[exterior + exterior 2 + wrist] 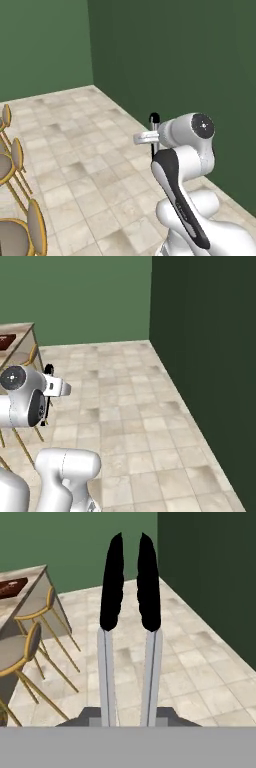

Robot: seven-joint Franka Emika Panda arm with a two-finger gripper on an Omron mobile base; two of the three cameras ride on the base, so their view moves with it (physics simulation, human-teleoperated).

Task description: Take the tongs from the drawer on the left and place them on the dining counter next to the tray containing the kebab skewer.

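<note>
A: What is the room looking like?

B: Dark green walls [175, 60] are meeting in a corner, and a beige tiled floor [135, 406] is running up to them. In the left base view the floor is lying bare across the middle of the frame, with one wall closing off the right side. In the right base view the bare floor is filling the centre and lower right, and a wall is standing along the right edge.

A: Anything crowding the edges?

B: Gold-legged stools [20, 225] are lining the left edge of the left base view. In the hand view two of them are sitting at the left, tucked against the dining counter [37, 587], whose stone corner is showing at upper left. The tray [11, 586] is lying on that counter top at the far left edge, well apart from the gripper.

A: Where are the tongs relative to the gripper?

B: The tongs [129, 612] are reaching straight out from the gripper [129, 714] in the hand view, silver arms below, black tips pointing to the top of the frame. The dark fingertips [90, 716] are pressing in on the silver arms at the bottom, and the jaws are standing well apart, clamping the tongs. In the left base view a black tip is poking up just left of the wrist, centre right.

A: Any writing to read?

B: I am making out no legible lettering.
</note>
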